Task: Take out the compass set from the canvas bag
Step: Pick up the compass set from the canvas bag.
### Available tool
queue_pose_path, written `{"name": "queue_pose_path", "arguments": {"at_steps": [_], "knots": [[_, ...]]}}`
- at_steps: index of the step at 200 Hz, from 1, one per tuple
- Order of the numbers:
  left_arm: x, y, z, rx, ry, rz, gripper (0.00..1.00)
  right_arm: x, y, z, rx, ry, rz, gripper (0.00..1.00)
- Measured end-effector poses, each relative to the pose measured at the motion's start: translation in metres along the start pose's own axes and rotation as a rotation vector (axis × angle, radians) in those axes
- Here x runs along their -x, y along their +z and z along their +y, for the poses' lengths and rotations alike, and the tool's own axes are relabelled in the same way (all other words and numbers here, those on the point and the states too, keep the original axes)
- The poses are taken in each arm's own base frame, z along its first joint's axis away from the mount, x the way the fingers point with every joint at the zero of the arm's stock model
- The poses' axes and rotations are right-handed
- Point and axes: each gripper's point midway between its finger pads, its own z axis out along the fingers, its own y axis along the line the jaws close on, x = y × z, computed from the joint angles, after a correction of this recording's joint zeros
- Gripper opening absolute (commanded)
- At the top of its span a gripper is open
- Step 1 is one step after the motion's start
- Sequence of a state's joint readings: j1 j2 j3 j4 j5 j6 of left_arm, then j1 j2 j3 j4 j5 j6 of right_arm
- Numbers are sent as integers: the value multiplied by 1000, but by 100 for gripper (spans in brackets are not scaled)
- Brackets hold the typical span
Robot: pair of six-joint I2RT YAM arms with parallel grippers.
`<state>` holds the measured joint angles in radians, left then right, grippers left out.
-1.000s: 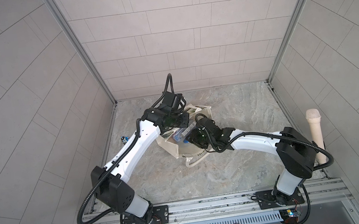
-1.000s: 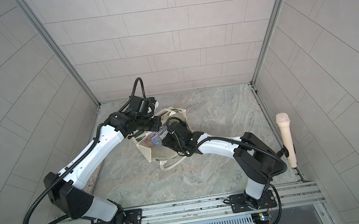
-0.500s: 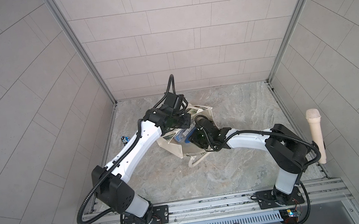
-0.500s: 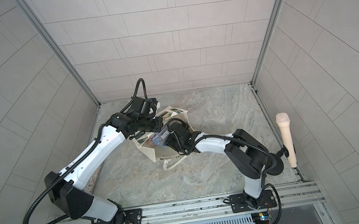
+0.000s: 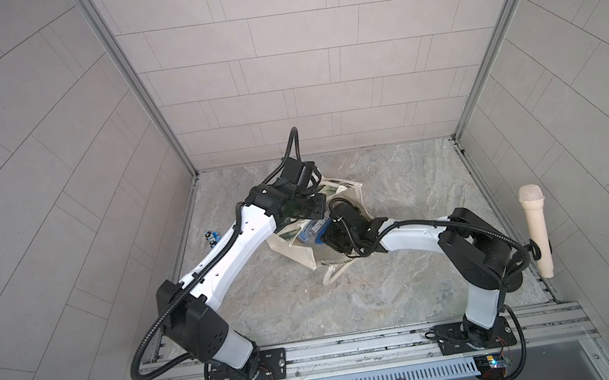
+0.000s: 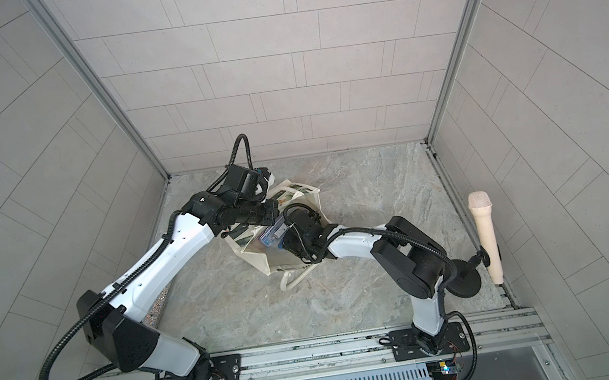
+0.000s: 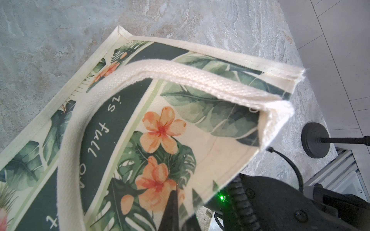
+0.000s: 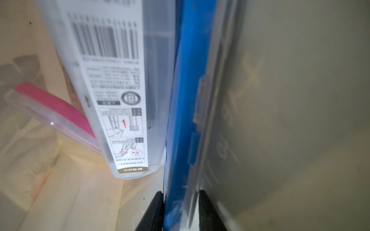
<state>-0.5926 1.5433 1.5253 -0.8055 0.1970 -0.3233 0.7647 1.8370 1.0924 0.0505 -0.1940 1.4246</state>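
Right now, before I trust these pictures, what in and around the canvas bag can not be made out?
The left tool: its own wrist covers it in both top views; the left wrist view shows the two fingertips only, on the canvas bag.
The blue case: contents, right wrist view, seen edge-on behind a blurred frosted lid.
The clear case: label print, blurred.
The pink case: mostly behind the clear case.

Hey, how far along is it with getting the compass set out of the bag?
Done: the left gripper pinches the canvas bag by its printed side, holding the mouth open. In hand: the right gripper is inside, a finger against each side of a blue case. Left: lifting it clear of the bag.
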Motion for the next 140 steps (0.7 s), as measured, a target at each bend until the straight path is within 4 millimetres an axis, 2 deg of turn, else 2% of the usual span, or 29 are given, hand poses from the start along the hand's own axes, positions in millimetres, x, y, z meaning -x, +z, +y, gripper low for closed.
{"name": "queue_pose_path", "arguments": {"at_steps": [55,87,112,140], "knots": [[0,1,0,0,0,-1,0,3,-2,0,-18,-22,-12,24],[0,1,1,6,3,-3,0,4,-14,3,-21,-43,-18,24],[0,2,3,20,5,-4,0,3,-39,10,-10,-67,-18,24],[0,9,7,43,5,4,0,1,-90,24,37,-117,-29,24]]}}
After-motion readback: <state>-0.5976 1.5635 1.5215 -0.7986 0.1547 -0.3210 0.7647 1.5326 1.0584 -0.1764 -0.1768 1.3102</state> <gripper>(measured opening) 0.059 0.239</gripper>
